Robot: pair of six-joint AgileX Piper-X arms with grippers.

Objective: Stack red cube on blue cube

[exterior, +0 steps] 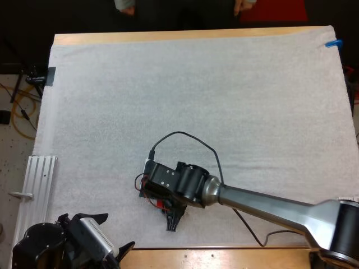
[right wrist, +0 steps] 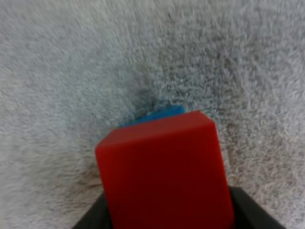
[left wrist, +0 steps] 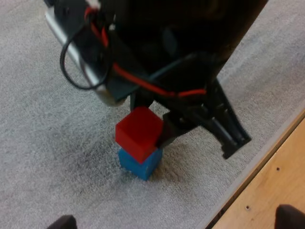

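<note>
The red cube (left wrist: 138, 133) is held just above the blue cube (left wrist: 140, 165), turned a little askew from it, over the white mat near the table's front edge. My right gripper (exterior: 168, 210) reaches down over the pair, and its black fingers (right wrist: 90, 217) press the red cube (right wrist: 164, 171) from both sides. A sliver of the blue cube (right wrist: 159, 114) peeks out behind the red one. In the high view a bit of the red cube (exterior: 162, 203) shows under the right wrist. My left gripper (exterior: 112, 232) hovers at the lower left, open, its fingertips (left wrist: 62, 222) wide apart and well short of the cubes.
The wooden front edge (left wrist: 267, 186) of the table runs close beside the cubes. A metal rail (exterior: 36, 185) lies off the mat's left side. A person's hands (exterior: 128, 7) show beyond the far edge.
</note>
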